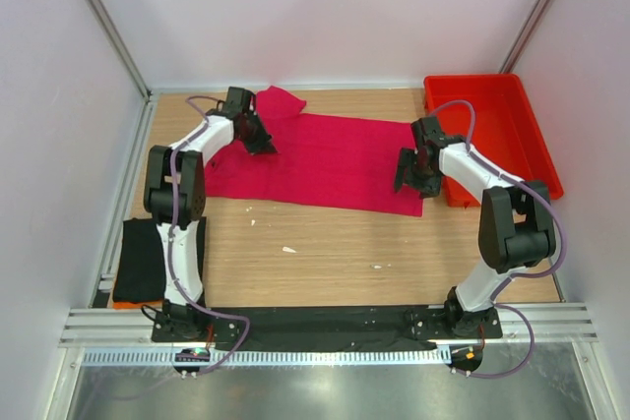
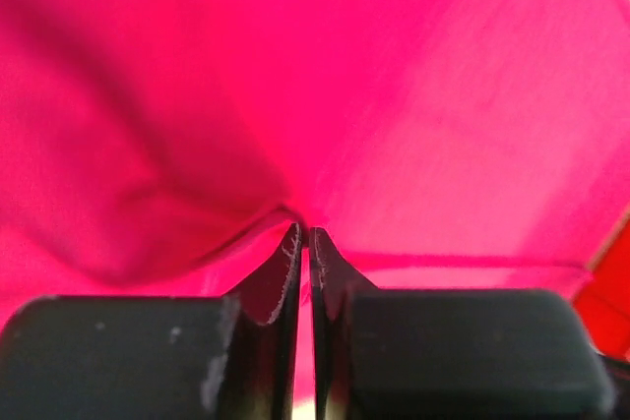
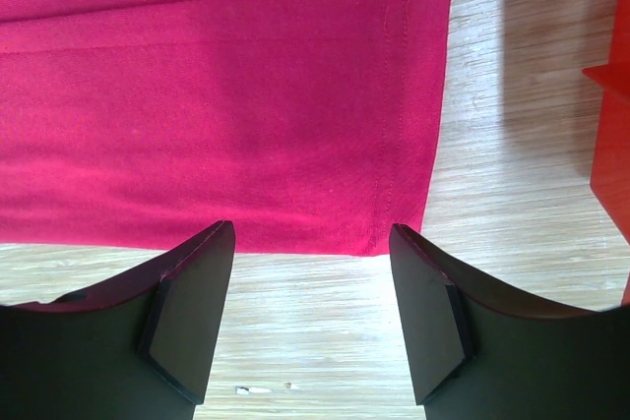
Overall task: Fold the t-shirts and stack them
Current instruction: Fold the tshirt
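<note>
A light wooden table (image 1: 325, 253) fills the scene, its grain running left to right. At its far right corner sits a rigid red plastic tray (image 1: 492, 130), rectangular, with raised walls. A few small white scraps (image 1: 288, 249) lie on the bare wood nearer the front. Plain white walls (image 1: 325, 7) enclose the table on three sides, with slanted metal posts (image 1: 103, 22) at the back corners. Silver rails (image 1: 98, 327) run along the near edge.
</note>
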`<state>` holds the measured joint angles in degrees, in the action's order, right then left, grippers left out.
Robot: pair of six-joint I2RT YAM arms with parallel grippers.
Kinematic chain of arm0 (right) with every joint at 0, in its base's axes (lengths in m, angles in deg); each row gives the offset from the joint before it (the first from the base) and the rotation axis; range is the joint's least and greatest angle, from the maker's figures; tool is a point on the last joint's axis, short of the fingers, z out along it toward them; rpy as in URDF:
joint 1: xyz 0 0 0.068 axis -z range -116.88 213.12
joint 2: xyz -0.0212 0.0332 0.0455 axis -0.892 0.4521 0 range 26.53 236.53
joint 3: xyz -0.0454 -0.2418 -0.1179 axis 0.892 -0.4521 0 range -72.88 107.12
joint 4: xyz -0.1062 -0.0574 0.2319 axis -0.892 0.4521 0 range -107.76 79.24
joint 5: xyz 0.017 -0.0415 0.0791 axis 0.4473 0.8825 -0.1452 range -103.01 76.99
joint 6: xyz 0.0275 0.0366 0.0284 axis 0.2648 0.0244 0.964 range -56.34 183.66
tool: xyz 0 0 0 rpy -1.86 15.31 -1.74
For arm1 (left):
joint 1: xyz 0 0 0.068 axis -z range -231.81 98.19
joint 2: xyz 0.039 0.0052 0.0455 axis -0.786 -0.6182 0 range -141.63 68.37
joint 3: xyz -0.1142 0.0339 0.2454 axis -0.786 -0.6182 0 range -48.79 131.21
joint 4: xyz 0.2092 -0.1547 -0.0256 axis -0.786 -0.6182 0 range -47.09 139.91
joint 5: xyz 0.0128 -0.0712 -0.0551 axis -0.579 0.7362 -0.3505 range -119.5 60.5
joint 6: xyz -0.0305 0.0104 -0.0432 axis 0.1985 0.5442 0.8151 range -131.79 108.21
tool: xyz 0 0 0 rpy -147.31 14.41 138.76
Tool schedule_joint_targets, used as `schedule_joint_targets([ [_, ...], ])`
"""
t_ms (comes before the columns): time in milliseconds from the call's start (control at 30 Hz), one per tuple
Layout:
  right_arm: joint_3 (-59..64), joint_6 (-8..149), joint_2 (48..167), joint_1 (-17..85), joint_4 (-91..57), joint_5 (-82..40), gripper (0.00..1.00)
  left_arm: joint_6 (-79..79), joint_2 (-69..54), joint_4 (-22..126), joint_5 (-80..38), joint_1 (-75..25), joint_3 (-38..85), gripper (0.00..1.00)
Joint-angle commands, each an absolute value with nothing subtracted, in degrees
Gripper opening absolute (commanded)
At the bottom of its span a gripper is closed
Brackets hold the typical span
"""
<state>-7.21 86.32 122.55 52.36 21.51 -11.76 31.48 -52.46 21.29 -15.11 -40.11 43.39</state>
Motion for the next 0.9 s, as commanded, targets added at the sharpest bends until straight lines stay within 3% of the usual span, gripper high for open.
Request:
schedule_joint_targets([
  [0, -6.5, 86.3, 122.5, 52.4, 21.4, -12.2, 0.70, 24.9, -56.0, 20.7, -19.9, -37.3, 51.3, 0.08],
  [33, -6.4, 86.3, 122.9, 52.4, 21.5, -12.3, 0.70, 23.6, -56.8, 20.0, -21.1, -36.8, 54.5, 0.18],
  [200, -5.8, 86.8, 123.2, 52.4, 22.3, -14.7, 0.70, 15.0, -58.2, 17.8, -24.1, -33.3, 60.4, 0.31],
  [333, -5.9, 86.9, 122.9, 52.4, 22.3, -14.6, 0.70, 8.7, -53.5, 17.3, -29.1, -31.4, 57.1, 0.36],
  [433, -6.3, 87.1, 122.5, 52.4, 21.8, -14.5, 0.70, 9.3, -48.6, 16.5, -29.1, -33.0, 51.8, 0.49],
  [533, -6.3, 87.2, 122.7, 52.4, 19.4, -16.9, 0.71, 13.2, -44.3, 16.0, -24.9, -37.5, 46.3, 0.50],
  [600, -5.3, 86.8, 123.3, 52.1, 15.0, -20.3, 0.76, 14.5, -41.9, 18.2, -15.6, -41.8, 41.4, 0.49],
  [700, -4.0, 85.2, 125.0, 50.3, 5.9, -25.2, 0.77, 15.3, -38.0, 21.0, -8.0, -47.0, 38.0, 0.49],
  [867, -0.2, 87.0, 129.9, 44.7, -8.1, -27.3, 0.75, 15.4, -36.2, 18.8, -8.1, -51.6, 38.4, 0.46],
])
